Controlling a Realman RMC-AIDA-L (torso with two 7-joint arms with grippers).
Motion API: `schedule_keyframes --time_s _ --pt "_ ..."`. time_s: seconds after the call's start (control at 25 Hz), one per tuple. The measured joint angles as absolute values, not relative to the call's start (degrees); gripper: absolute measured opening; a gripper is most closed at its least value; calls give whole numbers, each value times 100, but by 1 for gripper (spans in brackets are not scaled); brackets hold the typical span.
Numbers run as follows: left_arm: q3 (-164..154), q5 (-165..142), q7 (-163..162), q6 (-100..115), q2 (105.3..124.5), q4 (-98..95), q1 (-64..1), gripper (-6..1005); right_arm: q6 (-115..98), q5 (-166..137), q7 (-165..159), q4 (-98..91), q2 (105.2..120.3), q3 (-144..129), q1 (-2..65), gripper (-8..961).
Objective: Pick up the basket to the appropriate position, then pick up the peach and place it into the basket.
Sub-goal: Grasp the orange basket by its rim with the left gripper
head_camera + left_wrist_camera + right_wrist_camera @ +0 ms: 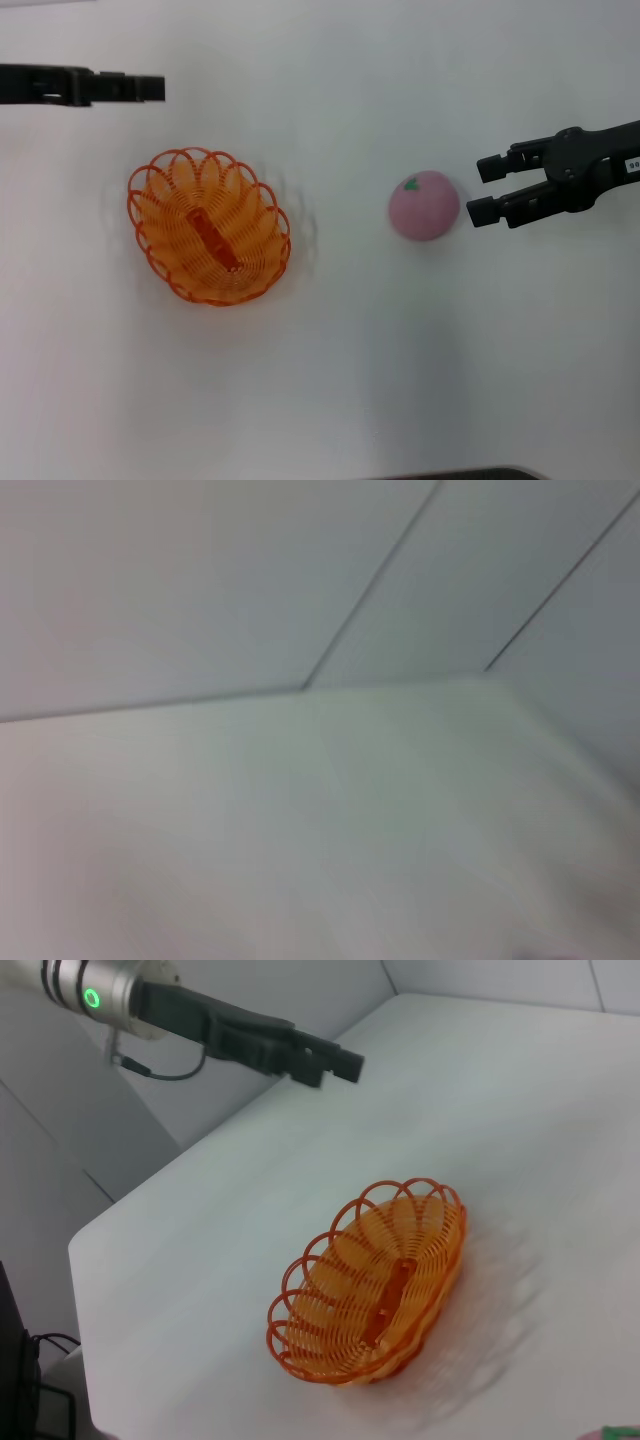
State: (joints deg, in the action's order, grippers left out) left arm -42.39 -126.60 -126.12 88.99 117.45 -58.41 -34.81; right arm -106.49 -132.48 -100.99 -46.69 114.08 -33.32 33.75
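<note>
Peach [424,205] sits on the white table [330,380], at about 3 o'clock from the basket [209,225] and well apart from it. We note the right gripper [478,190] just beside the peach on its 3 o'clock side, jaws apart, one finger toward 12 and one toward 6, not yet around the fruit. The left gripper [155,88] hangs at roughly 11 o'clock from the basket, clear of the rim; its jaws are apart. The left wrist view shows only bare table and wall.

Basket is empty, lying flat, long axis running from about 11 to 5 o'clock; the right wrist view shows it [372,1285] resting with the solid strip along the bottom and the left gripper [340,1064] beyond it.

Handling, our judgement: the peach looks light and matte, likely a soft or foam-like ball, so grip should not slip, but a round body can roll out if pinched off-centre. We would take it across its widest line, fingers level with the middle. The basket's wire loops look thin and springy; the scalloped rim is the natural hold.
</note>
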Motion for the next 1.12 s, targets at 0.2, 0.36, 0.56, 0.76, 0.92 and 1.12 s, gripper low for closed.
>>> schedule_keyframes --time_s 0.2,0.36,0.56,0.76,0.92,1.12 --pt "-4944 -13788 -12954 8378 11981 -6454 -3747 759 -10643 -13247 -10098 -4674 11412 -3342 3392 942" --pt "-5444 -14580 -13241 8296 12038 -6480 -4110 759 -10634 -13248 -10098 -4657 11415 -3346 3394 942" --pt "-6003 -15603 -13526 8081 12243 -6254 -4556 759 -10634 -13248 -10098 -4649 11417 -3343 3393 941" --pt "-6168 -16307 -13736 7834 12359 -5664 -4933 758 -10634 -13239 -10099 -4649 11417 -3347 3392 941" --pt "-6280 -16351 -13784 7571 12300 -5208 -5007 758 -10634 -13224 -10099 -4649 11417 -3349 3392 941" --pt "-6312 -16360 -13762 7403 12285 -4929 -5010 759 -10634 -13224 -10096 -4641 11417 -3349 3392 941"
